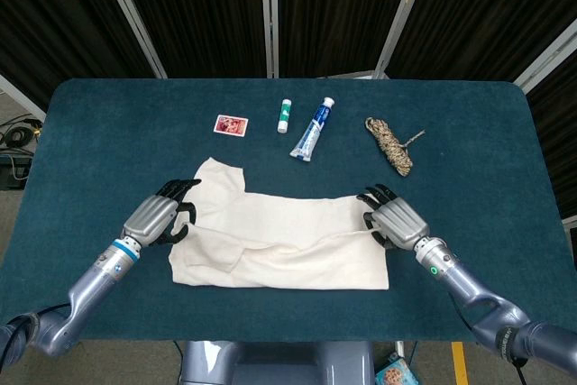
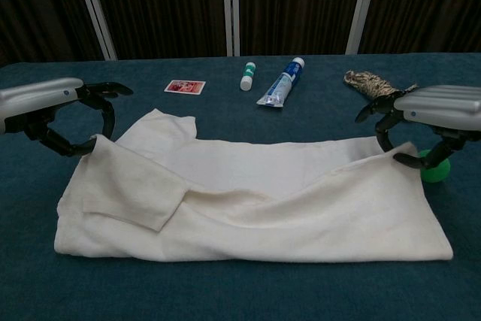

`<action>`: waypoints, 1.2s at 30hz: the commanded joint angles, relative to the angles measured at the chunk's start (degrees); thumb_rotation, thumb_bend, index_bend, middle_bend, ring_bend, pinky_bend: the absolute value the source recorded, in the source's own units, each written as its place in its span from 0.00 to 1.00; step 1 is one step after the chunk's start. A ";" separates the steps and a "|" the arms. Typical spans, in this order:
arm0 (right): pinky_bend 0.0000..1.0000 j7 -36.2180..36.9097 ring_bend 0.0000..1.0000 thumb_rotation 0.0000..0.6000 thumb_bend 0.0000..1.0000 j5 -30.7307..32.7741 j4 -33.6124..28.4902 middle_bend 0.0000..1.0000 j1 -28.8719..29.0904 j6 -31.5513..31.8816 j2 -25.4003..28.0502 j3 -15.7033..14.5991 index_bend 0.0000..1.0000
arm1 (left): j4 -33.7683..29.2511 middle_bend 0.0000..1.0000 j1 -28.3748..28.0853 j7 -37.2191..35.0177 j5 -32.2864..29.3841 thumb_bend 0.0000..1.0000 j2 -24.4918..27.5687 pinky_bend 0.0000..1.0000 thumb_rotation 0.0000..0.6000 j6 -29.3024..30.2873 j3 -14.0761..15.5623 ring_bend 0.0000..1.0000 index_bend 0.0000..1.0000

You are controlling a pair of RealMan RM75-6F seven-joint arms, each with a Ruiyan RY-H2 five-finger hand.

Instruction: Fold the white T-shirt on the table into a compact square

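Note:
The white T-shirt (image 1: 287,242) lies mid-table, folded lengthwise, its near half doubled over the far half. One sleeve (image 1: 220,178) sticks out at the far left. My left hand (image 1: 160,216) grips the folded-over edge at the shirt's left end, seen in the chest view as left hand (image 2: 54,104) curled round the cloth (image 2: 225,208). My right hand (image 1: 394,220) grips the edge at the right end, and in the chest view the right hand (image 2: 434,112) holds that corner slightly raised. The fold sags in loose ridges between them.
On the blue table (image 1: 90,132), far side: a red card (image 1: 230,124), a small white-green stick (image 1: 284,114), a blue-white tube (image 1: 312,130) and a rope bundle (image 1: 389,144). A green ball (image 2: 436,168) sits just under my right hand, beside the shirt.

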 commanded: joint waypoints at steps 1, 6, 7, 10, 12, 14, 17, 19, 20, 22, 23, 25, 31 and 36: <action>0.00 0.23 0.00 1.00 0.45 2.16 2.04 0.13 1.33 -1.78 -1.20 1.51 0.70 | 0.79 0.00 -0.97 0.59 -1.72 0.58 -0.58 0.00 1.00 -1.19 -1.39 0.00 0.83; 0.00 1.13 0.00 1.00 0.45 4.39 5.40 0.13 2.70 -3.87 -2.62 2.69 0.70 | 2.76 0.00 -2.09 1.25 -4.37 0.60 -1.33 0.00 1.00 -2.70 -3.14 0.00 0.83; 0.00 1.34 0.00 1.00 0.45 4.64 5.91 0.13 2.85 -4.06 -2.85 2.81 0.70 | 3.11 0.00 -2.27 1.32 -4.78 0.60 -1.47 0.00 1.00 -3.02 -3.35 0.00 0.83; 0.00 2.10 0.00 1.00 0.45 5.47 7.46 0.13 3.25 -4.65 -3.62 3.17 0.70 | 4.20 0.00 -2.73 1.23 -5.96 0.60 -2.03 0.00 1.00 -3.87 -3.96 0.00 0.83; 0.00 2.52 0.00 1.00 0.45 6.00 8.83 0.13 3.62 -5.29 -4.27 3.30 0.70 | 5.22 0.00 -3.08 1.07 -6.76 0.60 -2.60 0.00 1.00 -4.54 -4.34 0.00 0.83; 0.00 2.68 0.00 1.00 0.45 6.39 10.23 0.13 3.94 -5.77 -4.93 3.35 0.70 | 6.28 0.00 -3.38 0.91 -7.40 0.60 -3.12 0.00 1.00 -5.11 -4.64 0.00 0.83; 0.00 3.27 0.00 1.00 0.45 7.08 12.11 0.13 4.28 -6.27 -5.94 3.59 0.70 | 7.87 0.00 -3.75 0.67 -8.11 0.60 -3.87 0.00 1.00 -5.74 -5.01 0.00 0.83; 0.00 3.56 0.00 1.00 0.45 7.27 13.15 0.13 4.49 -6.51 -6.44 3.61 0.70 | 8.60 0.00 -3.88 0.41 -8.36 0.60 -4.23 0.00 1.00 -5.99 -5.15 0.00 0.83; 0.00 3.65 0.00 1.00 0.45 7.34 13.73 0.13 4.61 -6.64 -6.70 3.61 0.70 | 8.90 0.00 -3.93 0.21 -8.49 0.60 -4.38 0.00 1.00 -6.08 -5.25 0.00 0.83; 0.00 3.94 0.00 1.00 0.45 7.43 14.66 0.13 4.82 -6.92 -7.11 3.55 0.70 | 9.27 0.00 -4.00 -0.53 -8.82 0.60 -4.63 0.00 1.00 -6.37 -5.51 0.00 0.83; 0.00 4.22 0.00 1.00 0.45 7.47 15.25 0.13 5.00 -7.14 -7.36 3.52 0.70 | 9.57 0.00 -4.16 -0.84 -8.83 0.60 -4.70 0.00 1.00 -6.60 -5.64 0.00 0.83; 0.00 4.73 0.00 1.00 0.45 7.53 15.85 0.13 5.17 -7.28 -7.69 3.54 0.70 | 10.01 0.00 -4.44 -0.98 -8.77 0.60 -4.78 0.00 1.00 -6.79 -5.82 0.00 0.83; 0.00 6.17 0.00 1.00 0.45 7.65 17.56 0.12 5.70 -7.59 -8.69 3.58 0.70 | 11.34 0.00 -5.63 -0.69 -9.88 0.60 -5.13 0.00 1.00 -8.00 -6.93 0.00 0.83; 0.00 6.58 0.00 1.00 0.45 8.09 19.28 0.12 6.34 -8.26 -9.47 3.76 0.70 | 12.18 0.00 -6.29 0.47 -11.55 0.60 -5.40 0.00 1.00 -9.39 -7.29 0.00 0.83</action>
